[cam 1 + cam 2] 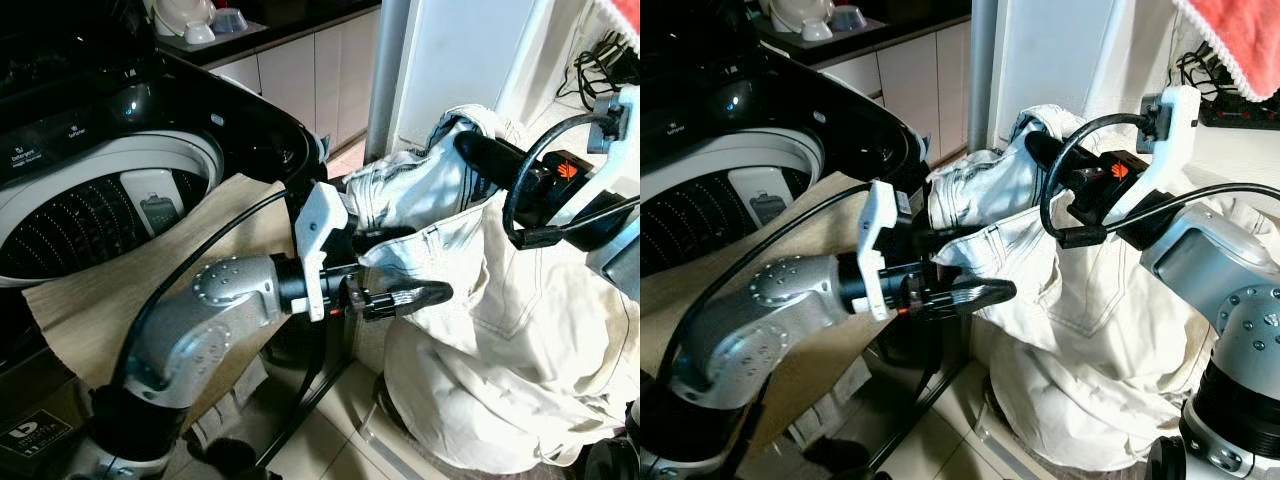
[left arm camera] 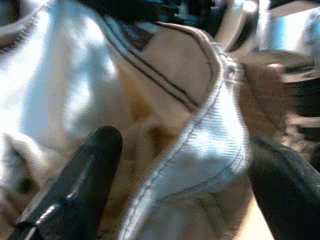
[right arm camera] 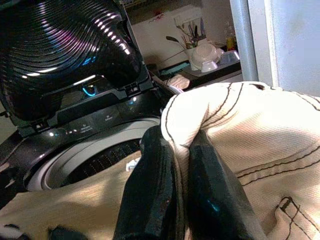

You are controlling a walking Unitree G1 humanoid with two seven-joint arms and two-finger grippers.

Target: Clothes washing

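Note:
A cream pair of trousers (image 1: 520, 330) with dark stitching hangs in front of me, to the right of the open top-loading washing machine (image 1: 80, 225). My right gripper (image 3: 180, 145) is shut on a fold at the top of the trousers and holds them up at chest height. My left gripper (image 1: 420, 297) reaches in from the left at a lower edge of the cloth. In the left wrist view its fingers (image 2: 95, 165) stand wide apart, open, with a stitched seam (image 2: 210, 150) lying between them. The machine's black lid (image 3: 65, 45) is raised.
A beige cloth (image 1: 90, 310) drapes over the washer's front edge, under my left arm. White cabinets (image 1: 300, 70) and bowls (image 1: 195, 20) stand behind the machine. A white pillar (image 1: 460, 50) rises at the back. A red towel (image 1: 1240, 30) and cables (image 1: 610, 55) are at the far right.

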